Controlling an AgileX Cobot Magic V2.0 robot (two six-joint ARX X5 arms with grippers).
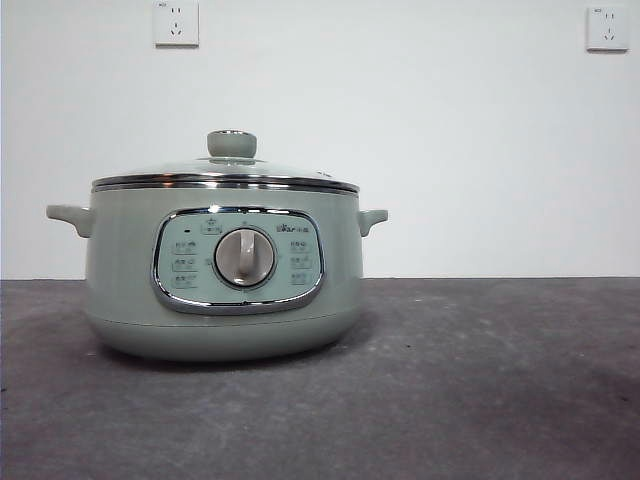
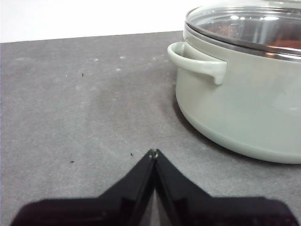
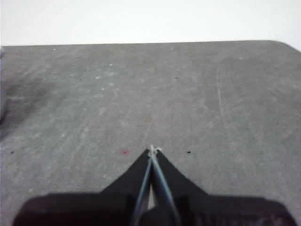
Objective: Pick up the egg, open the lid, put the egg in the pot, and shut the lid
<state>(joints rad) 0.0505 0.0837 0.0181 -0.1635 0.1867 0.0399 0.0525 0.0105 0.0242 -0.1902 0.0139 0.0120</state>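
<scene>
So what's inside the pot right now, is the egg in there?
The lid sits closed on the pot. Through its glass, the left wrist view shows only reflections and a reddish-brown patch; I can't confirm an egg.

You will find little legible writing here. On the pot (image 1: pixel 222 275), the control panel (image 1: pixel 238 259) carries small button markings around the dial (image 1: pixel 244 257) and a short brand mark at its upper right, all too small to read. The two wall sockets (image 1: pixel 176 22) each bear a tiny mark at the upper left corner, also unreadable.
</scene>
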